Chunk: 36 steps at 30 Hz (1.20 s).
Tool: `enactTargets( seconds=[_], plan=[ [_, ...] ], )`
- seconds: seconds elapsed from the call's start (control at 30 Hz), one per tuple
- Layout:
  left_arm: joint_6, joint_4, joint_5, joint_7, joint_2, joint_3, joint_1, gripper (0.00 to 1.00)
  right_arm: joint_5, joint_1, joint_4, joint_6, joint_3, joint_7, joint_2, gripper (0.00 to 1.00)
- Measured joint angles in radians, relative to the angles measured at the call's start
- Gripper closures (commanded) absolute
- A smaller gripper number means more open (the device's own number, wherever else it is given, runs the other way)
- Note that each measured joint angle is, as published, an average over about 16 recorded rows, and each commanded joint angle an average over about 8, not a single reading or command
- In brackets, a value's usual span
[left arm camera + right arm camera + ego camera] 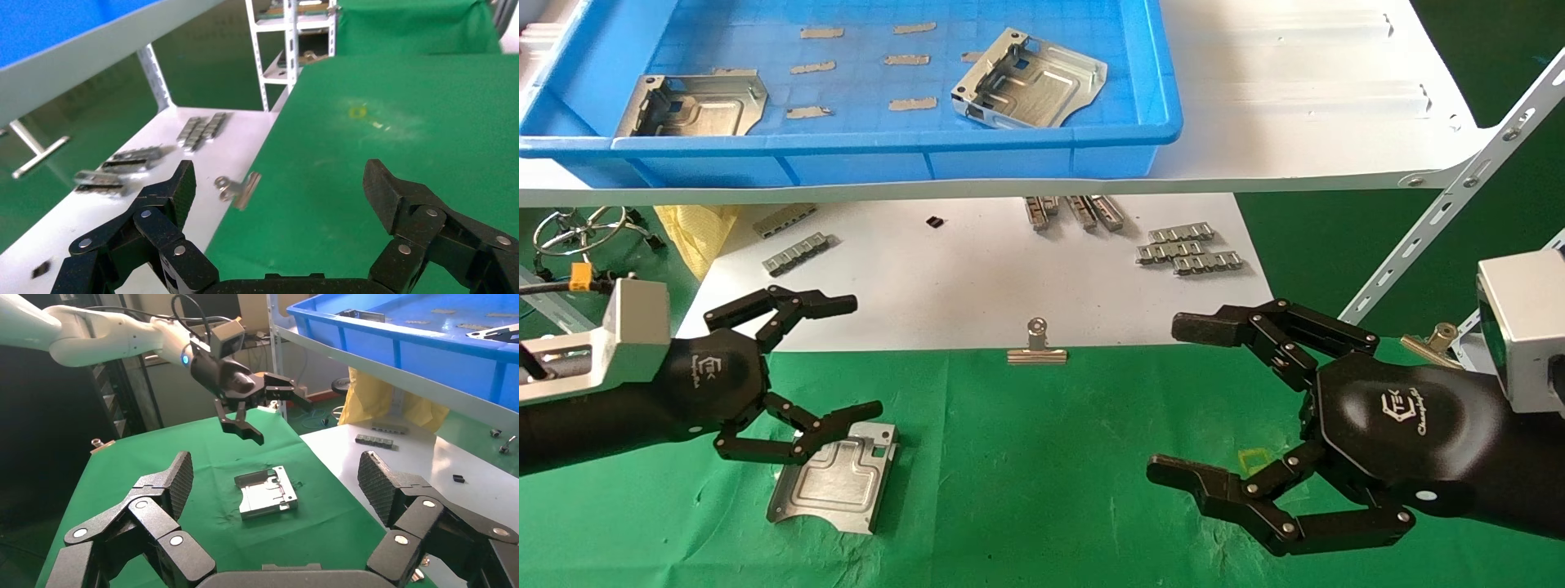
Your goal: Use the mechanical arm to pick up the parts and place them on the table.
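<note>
One silver ribbed part (836,478) lies flat on the green table (1042,490) at the front left; it also shows in the right wrist view (267,492). My left gripper (856,356) is open and empty, hovering above that part. Two more parts lie in the blue tray (568,82) on the shelf: one at its left (695,104), one tilted at its right (1030,80). My right gripper (1173,400) is open and empty above the table's front right. In the right wrist view the left gripper (266,410) hangs above the placed part.
A white sheet (977,278) behind the green cloth carries ridged silver strips (1187,249), a small black piece (934,221) and a binder clip (1037,347) at its front edge. A white shelf board (1295,98) spans above, with a slanted bracket (1451,196) at right. Cables and a yellow cloth (695,229) lie at left.
</note>
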Motion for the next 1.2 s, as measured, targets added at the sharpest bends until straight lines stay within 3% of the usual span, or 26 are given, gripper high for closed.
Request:
enactTargets(
  seconds=[0.87, 1.2],
  plan=[
    [-0.043, -0.513, -0.107, -0.411, -0.106, -0.168, 0.193, 0.0, 0.0, 0.0, 0.0, 0.0, 0.0, 0.0, 0.0, 0.0],
    [-0.054, -0.651, -0.137, -0.516, -0.135, -0.214, 0.245, 0.0, 0.0, 0.0, 0.0, 0.0, 0.0, 0.0, 0.0, 0.0]
  ],
)
